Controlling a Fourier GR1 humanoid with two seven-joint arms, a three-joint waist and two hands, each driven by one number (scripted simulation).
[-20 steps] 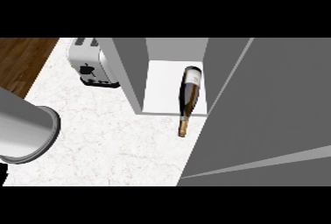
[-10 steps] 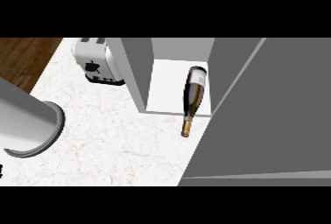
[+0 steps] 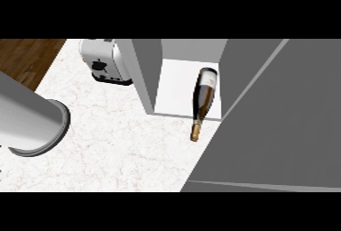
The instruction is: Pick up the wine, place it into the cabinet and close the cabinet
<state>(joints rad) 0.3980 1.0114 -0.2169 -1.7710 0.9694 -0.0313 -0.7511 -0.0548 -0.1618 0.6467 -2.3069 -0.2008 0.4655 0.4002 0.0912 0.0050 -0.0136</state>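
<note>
I cannot tell the fingers' state; the wine (image 3: 204, 97) lies untouched in the cabinet (image 3: 177, 90), neck jutting out.

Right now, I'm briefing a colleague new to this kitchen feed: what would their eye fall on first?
The wine bottle lies on its side on the white floor of the cabinet, its neck poking out over the marble counter. A broad grey panel, apparently the cabinet's open door, fills the right side. A thick grey cylinder shows at the left, below a toaster at the top.
</note>
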